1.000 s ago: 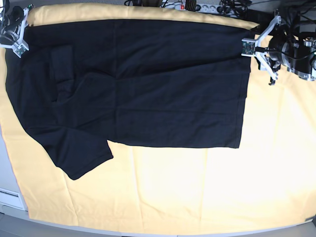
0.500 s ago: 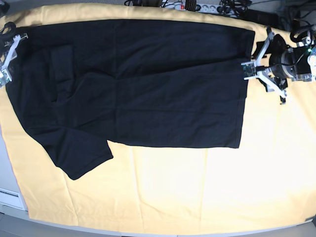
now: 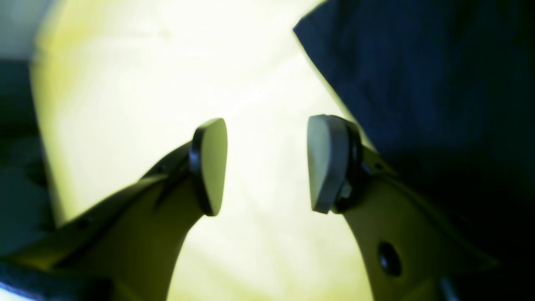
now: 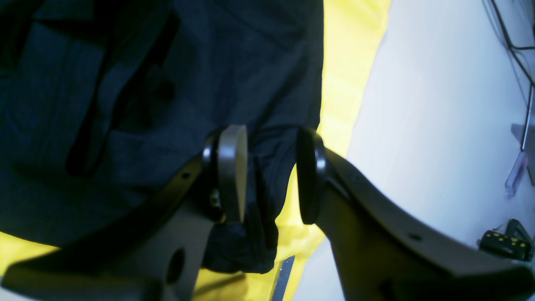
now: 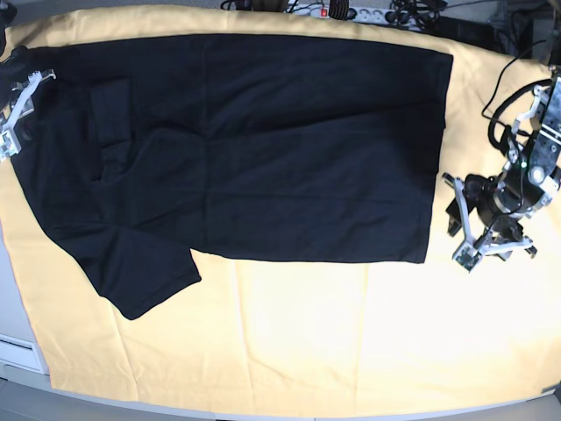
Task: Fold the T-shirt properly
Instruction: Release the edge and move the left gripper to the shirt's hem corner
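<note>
The black T-shirt lies flat on the pale yellow cloth, hem to the right. One sleeve sticks out at the lower left. My left gripper is open over the yellow cloth, just right of the hem's lower end. In the left wrist view this gripper is empty, with the T-shirt at the upper right. My right gripper is open at the shirt's left edge. In the right wrist view this gripper hovers empty, well above the T-shirt near its edge.
A power strip and cables lie along the back edge. The cloth's left edge borders a white surface, with a small black device on it. Cables loop from the left arm at the right.
My left gripper has moved from the shirt's top right corner down along the hem to near its lower right corner. My right gripper has moved toward the front at the left edge, rising a little and turning.
</note>
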Robot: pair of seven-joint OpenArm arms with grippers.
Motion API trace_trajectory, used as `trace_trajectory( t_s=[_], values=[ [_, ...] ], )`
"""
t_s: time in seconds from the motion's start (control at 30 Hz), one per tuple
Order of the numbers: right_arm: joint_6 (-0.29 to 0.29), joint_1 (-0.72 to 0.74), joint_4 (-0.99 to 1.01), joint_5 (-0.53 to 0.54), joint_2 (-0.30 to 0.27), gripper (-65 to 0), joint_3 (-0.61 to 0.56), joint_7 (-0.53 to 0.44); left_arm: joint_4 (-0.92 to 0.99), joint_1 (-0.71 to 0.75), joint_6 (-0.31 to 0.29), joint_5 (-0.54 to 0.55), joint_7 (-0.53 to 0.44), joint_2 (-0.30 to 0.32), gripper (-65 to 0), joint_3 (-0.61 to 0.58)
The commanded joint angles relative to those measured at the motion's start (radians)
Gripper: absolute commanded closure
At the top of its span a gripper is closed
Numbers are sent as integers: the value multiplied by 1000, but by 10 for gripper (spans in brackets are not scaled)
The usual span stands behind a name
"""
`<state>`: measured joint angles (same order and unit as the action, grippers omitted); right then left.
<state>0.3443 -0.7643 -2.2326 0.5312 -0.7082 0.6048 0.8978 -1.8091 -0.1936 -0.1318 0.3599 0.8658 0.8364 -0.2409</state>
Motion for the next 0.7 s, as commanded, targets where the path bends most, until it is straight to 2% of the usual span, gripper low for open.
trace_trajectory(
  t_s=[0.0, 0.13, 0.23, 0.3, 0.4, 0.47, 0.67],
  values=[
    [-3, 0, -10, -4, -17, -227, 12, -16, 47, -44, -17, 40, -18, -15, -317, 48],
    [-4, 0, -10, -4, -18, -227, 12, -16, 314, -141, -150, 238, -21, -162, -317, 224],
    [-4, -1, -10, -4, -18, -227, 12, -15, 495, -206, -241, 350, -21, -233, -317, 327],
    [-3, 0, -10, -4, -18, -227, 12, -16, 604, -241, -271, 421, -27, -250, -319, 340],
    [-4, 0, -10, -3, -18, -227, 12, -16, 742, -280, -347, 470, -44, -275, -417, 340],
    [-4, 0, -10, -4, -18, -227, 12, -16, 812, -299, -373, 497, -43, -288, -475, 340],
    [-4, 0, -10, -3, -18, -227, 12, -17, 880, -302, -419, 517, -47, -325, -481, 340]
  ],
)
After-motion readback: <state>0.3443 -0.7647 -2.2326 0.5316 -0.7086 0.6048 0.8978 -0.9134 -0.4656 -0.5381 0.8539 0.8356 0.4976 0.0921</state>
